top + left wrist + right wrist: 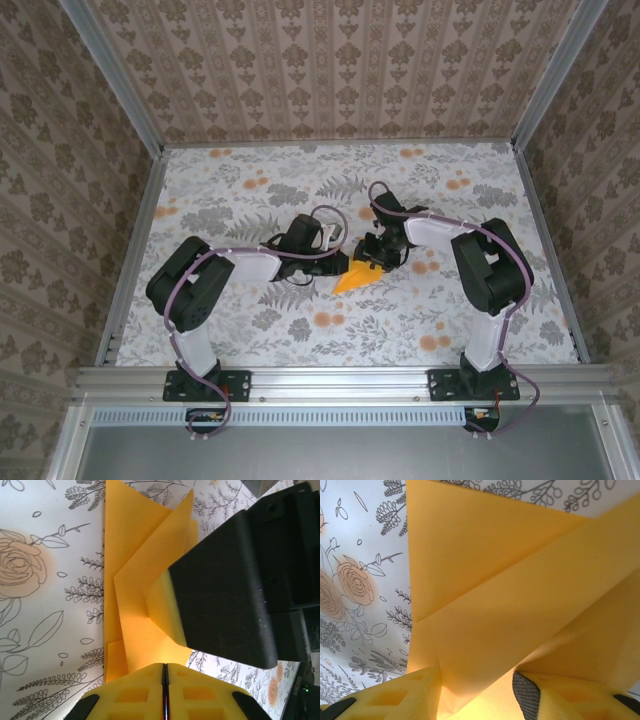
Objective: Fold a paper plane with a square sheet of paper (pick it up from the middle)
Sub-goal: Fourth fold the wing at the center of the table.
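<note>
Orange-yellow paper sheet (pixel 358 278): partly folded, lying near the middle of the counter between the two arms, nearer the front edge than the back.
Folds: in the left wrist view (pixel 135 580) several flaps overlap, with slanted creases meeting at a corner; one flap stands up off the surface.
Close view: from the right wrist (pixel 510 580) a long diagonal crease crosses the sheet and a raised layer rises toward the upper right.
Counter (pixel 250 190): covered with a white cloth printed with grey leaves and pale orange flowers.
Left gripper (pixel 337 265): reaches in from the left and meets the sheet's left edge.
Left fingers: the yellow pads (pixel 130 695) are pressed together along a thin dark seam, and the sheet runs right up to their tips; I cannot tell whether an edge is nipped in the seam.
Right gripper (pixel 375 258): comes in from the right, just above the sheet's far side.
Right fingers: the two yellow pads (pixel 420 692) stand apart with paper filling the gap between them; I cannot tell whether they clamp it. In the left wrist view one pad (pixel 167 605) touches the raised flap.
Walls (pixel 330 70): brown patterned panels on three sides.
</note>
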Action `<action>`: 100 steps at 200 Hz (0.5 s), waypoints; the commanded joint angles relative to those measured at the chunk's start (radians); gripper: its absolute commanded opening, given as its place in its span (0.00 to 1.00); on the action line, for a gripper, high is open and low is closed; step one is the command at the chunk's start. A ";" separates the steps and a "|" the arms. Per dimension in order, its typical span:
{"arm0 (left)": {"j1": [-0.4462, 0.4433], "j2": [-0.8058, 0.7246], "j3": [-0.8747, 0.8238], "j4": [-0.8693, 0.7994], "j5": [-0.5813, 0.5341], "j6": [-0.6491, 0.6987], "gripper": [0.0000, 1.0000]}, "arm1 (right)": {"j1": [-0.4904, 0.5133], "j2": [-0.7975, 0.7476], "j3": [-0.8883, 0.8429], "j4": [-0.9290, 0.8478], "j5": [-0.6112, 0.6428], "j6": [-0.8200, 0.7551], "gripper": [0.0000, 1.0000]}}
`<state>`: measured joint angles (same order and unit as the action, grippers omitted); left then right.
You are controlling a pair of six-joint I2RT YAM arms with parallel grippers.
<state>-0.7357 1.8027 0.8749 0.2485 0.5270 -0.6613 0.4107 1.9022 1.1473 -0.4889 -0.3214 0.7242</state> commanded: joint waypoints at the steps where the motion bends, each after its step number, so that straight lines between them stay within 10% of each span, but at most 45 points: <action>1: 0.006 0.015 0.029 0.043 0.042 -0.029 0.11 | -0.004 0.149 -0.064 -0.073 0.164 -0.032 0.51; 100: 0.004 0.089 0.070 -0.043 0.031 -0.023 0.04 | -0.005 0.154 -0.069 -0.054 0.123 -0.010 0.52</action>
<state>-0.7357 1.8732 0.9123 0.2497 0.5545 -0.6819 0.4103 1.9171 1.1652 -0.5087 -0.3290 0.7250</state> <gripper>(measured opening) 0.067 0.519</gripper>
